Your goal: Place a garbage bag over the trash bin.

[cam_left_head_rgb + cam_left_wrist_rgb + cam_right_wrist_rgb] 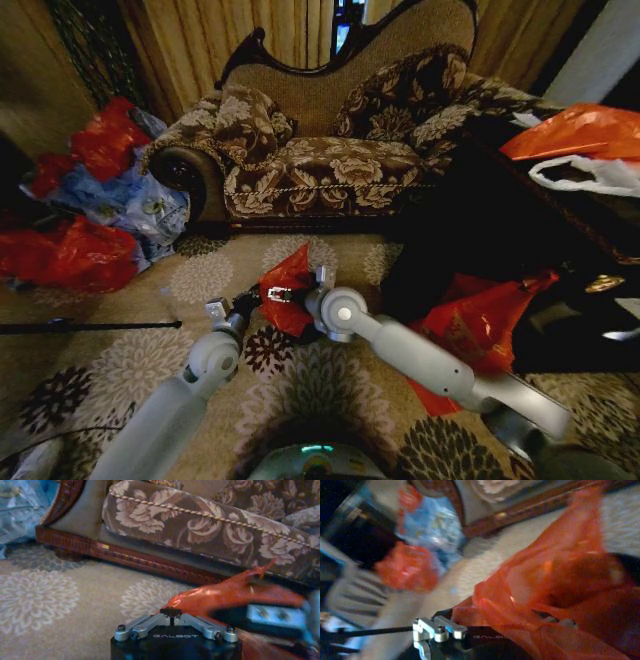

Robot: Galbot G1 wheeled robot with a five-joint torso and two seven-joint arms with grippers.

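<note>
The garbage bag (pixel 286 290), thin glossy red plastic, hangs low over the flowered carpet in front of the sofa, stretched between my two grippers. My left gripper (pixel 247 299) is at its left edge. In the left wrist view that gripper (pixel 171 611) has its fingertips together at the edge of the garbage bag (pixel 225 594). My right gripper (pixel 283 294) is at the bag's middle, and crumpled red film (pixel 530 603) is bunched over its fingers. The trash bin (pixel 623 565) shows as a dark shape behind the film; most of it is hidden.
The patterned sofa (pixel 330 160) stands just behind. Stuffed red bags (pixel 70 255) and blue bags (pixel 130 200) pile up at the left. A larger printed orange-red bag (pixel 480 325) lies right of my right arm, by dark furniture (pixel 560 260). A black rod (pixel 90 325) lies on the carpet.
</note>
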